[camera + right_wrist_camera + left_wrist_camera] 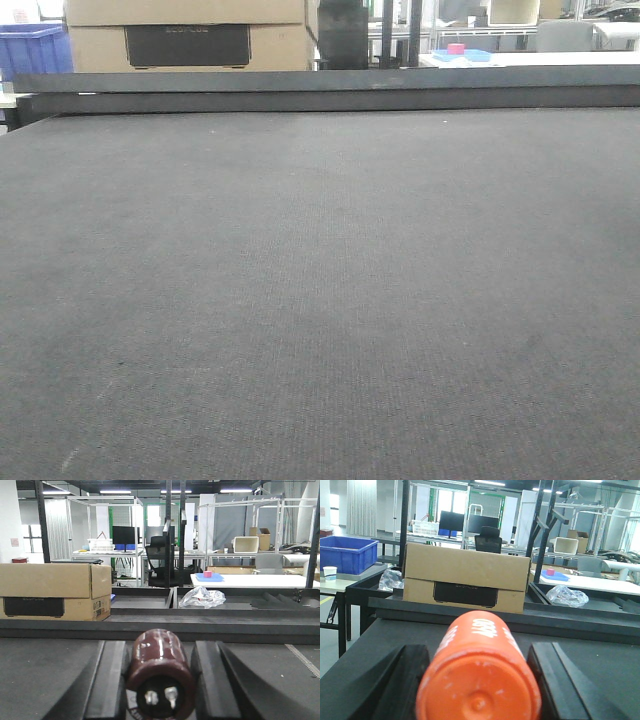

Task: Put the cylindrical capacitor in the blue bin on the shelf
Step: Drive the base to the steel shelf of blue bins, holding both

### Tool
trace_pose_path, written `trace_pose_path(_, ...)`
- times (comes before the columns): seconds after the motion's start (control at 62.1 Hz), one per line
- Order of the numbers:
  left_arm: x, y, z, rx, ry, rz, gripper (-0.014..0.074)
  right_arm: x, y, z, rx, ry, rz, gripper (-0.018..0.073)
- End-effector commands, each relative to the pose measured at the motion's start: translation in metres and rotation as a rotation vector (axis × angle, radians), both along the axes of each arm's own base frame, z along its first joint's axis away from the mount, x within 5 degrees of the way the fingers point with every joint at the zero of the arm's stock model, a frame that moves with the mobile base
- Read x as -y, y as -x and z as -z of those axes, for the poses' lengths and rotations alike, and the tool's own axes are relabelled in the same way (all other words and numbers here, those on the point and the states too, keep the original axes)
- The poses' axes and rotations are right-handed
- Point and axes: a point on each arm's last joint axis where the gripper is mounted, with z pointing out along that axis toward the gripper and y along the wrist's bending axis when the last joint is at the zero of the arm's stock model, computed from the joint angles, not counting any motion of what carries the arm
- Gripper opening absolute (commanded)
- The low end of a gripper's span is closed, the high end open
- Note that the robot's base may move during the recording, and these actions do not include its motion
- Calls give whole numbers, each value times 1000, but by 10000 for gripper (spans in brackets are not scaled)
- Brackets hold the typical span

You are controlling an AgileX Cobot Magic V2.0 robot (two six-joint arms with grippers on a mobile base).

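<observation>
Capacitors number two: left hand [479, 682] clamps the cylindrical capacitor [479, 645], right hand [159, 685] clamps a maroon capacitor [159, 662].

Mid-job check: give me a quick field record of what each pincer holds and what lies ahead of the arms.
left pincer: shut on the cylindrical capacitor, orange-red, white numerals on its side
right pincer: shut on a dark brown cylinder, two metal terminals facing the camera
surface: dark grey mat
ahead: cardboard box past the mat's far edge
blue bin: far left, beyond the mat, with a paper cup beside it
placement: not yet done
</observation>
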Motion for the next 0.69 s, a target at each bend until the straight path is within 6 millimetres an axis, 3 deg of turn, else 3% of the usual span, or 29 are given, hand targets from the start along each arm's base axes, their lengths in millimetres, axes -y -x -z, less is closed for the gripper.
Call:
trace_pose_path(0.0, -1, 1, -2, 27, 7, -6, -111, 0, 2, -3, 35, 7, 5, -164)
trace_pose_path(0.677, -1, 1, -2, 27, 7, -6, -111, 0, 2, -3, 35, 7, 5, -164)
